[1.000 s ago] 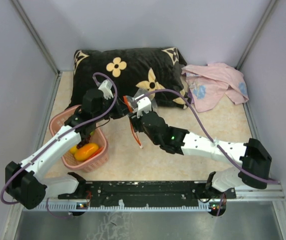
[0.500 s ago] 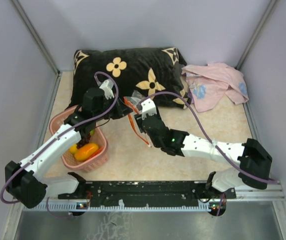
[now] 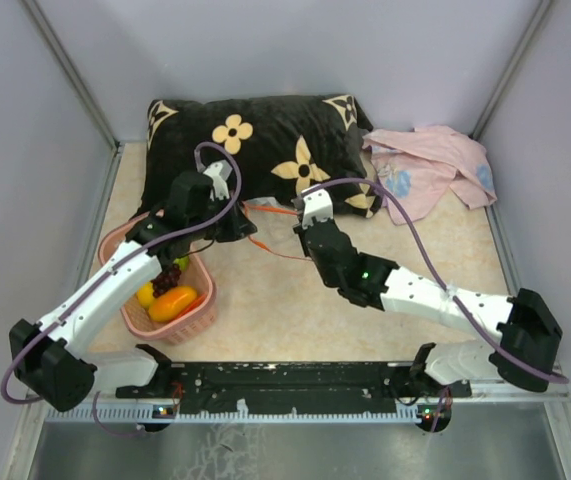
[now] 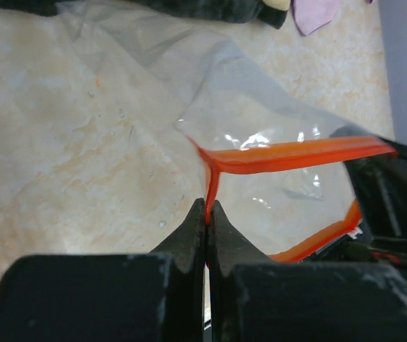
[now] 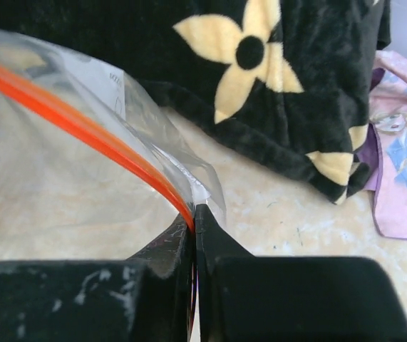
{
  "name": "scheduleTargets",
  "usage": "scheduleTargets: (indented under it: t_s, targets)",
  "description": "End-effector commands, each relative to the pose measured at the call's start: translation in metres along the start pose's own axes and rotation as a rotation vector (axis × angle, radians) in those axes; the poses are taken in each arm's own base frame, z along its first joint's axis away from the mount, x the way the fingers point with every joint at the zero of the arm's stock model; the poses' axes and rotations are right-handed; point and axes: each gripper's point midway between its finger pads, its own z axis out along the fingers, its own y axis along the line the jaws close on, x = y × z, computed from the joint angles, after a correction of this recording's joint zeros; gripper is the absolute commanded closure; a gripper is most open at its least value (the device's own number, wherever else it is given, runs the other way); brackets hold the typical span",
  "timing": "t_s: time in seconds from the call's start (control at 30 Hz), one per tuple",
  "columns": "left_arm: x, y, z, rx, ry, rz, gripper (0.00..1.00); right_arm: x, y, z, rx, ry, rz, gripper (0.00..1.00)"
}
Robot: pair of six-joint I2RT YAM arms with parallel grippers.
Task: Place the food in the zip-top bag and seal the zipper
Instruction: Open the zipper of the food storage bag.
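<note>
The clear zip-top bag hangs between my two grippers in front of the pillow, its mouth pulled wide. Its orange zipper runs from one gripper to the other. My left gripper is shut on one end of the zipper. At the other end, the right gripper is shut on the zipper as well. Inside the pink basket lies the food: an orange piece, a yellow piece and dark grapes. The left arm hides part of the basket.
A black pillow with cream flowers lies just behind the bag. A pink cloth sits at the back right. Grey walls close in the table on the left, right and back.
My right gripper has shut on the zipper and moved right and back, drawing the bag's mouth wide. The left arm has shifted slightly to the front, still holding its end.
</note>
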Motion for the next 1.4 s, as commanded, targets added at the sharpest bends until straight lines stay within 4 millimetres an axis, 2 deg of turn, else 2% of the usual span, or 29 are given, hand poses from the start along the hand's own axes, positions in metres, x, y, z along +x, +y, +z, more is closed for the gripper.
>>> scheduleTargets:
  t_s: [0.0, 0.1, 0.2, 0.27, 0.5, 0.63, 0.87, 1.07, 1.13, 1.27, 1.37]
  targets:
    - [0.006, 0.012, -0.008, -0.067, 0.049, 0.083, 1.0, -0.029, -0.023, -0.009, 0.048, -0.065, 0.045, 1.0]
    - [0.01, 0.021, -0.01, -0.11, 0.081, 0.12, 1.0, -0.042, -0.024, -0.014, 0.033, -0.076, 0.06, 1.0]
    - [0.007, 0.029, -0.011, -0.157, 0.082, 0.132, 0.99, -0.053, -0.016, -0.016, -0.013, -0.085, 0.096, 1.0]
    - [0.004, 0.023, -0.013, -0.14, 0.061, 0.105, 0.87, -0.054, -0.008, -0.014, -0.038, -0.079, 0.125, 1.0]
    - [-0.012, -0.015, -0.019, 0.053, -0.079, -0.069, 0.6, -0.053, 0.012, -0.013, 0.025, -0.099, 0.214, 1.0]
    - [-0.012, -0.022, -0.022, 0.102, -0.123, -0.163, 0.54, -0.048, 0.017, -0.01, 0.095, -0.086, 0.292, 1.0]
    - [-0.004, -0.012, -0.021, 0.067, -0.154, -0.231, 0.45, -0.05, 0.028, -0.001, 0.149, -0.067, 0.354, 1.0]
    - [0.002, -0.008, -0.011, 0.048, -0.151, -0.23, 0.44, -0.05, 0.045, 0.001, 0.107, -0.06, 0.389, 1.0]
    - [0.001, -0.006, -0.008, 0.042, -0.16, -0.221, 0.48, -0.048, 0.051, 0.002, 0.085, -0.052, 0.382, 1.0]
    - [0.0, 0.001, -0.003, 0.009, -0.169, -0.175, 0.69, -0.043, 0.052, 0.001, 0.069, -0.042, 0.344, 1.0]
    - [0.001, 0.004, -0.003, -0.007, -0.156, -0.141, 0.89, -0.041, 0.041, 0.0, 0.102, -0.05, 0.296, 0.98]
